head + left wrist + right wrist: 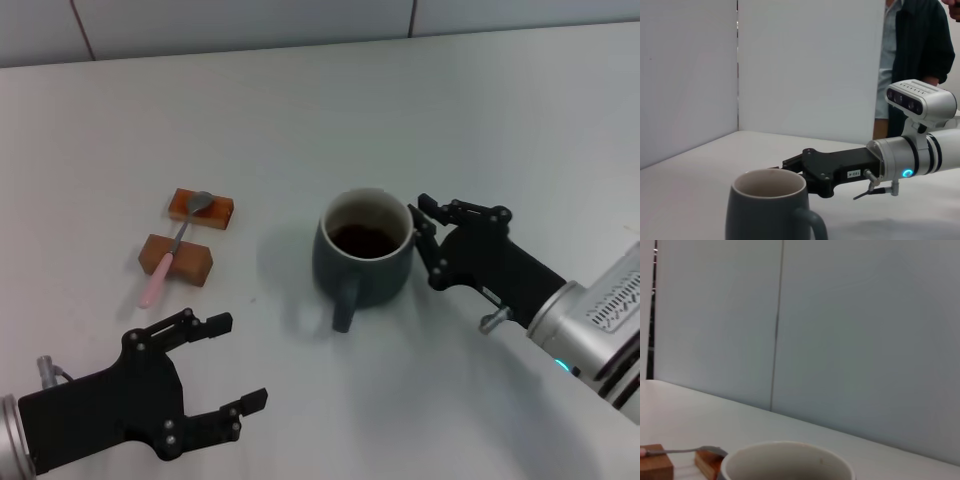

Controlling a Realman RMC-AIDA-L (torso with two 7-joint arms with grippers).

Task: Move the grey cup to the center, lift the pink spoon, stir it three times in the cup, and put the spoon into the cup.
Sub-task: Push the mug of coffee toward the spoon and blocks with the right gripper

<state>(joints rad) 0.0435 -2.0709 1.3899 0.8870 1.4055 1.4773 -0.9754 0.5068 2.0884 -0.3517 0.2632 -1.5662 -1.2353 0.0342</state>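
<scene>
The grey cup (365, 255) holds only dark liquid (364, 238).

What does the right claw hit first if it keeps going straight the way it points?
The mug. The right claw points at its side wall, fingers nearly closed right beside the rim, with nothing between them. Whether it already touches the mug is unclear from these views.

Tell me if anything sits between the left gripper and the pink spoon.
Nothing visible does. The left gripper hangs open near the table's front edge, and only bare table lies between it and the pink spoon, which rests across two brown blocks. The grey cup stands off to the side, by the right gripper.
</scene>
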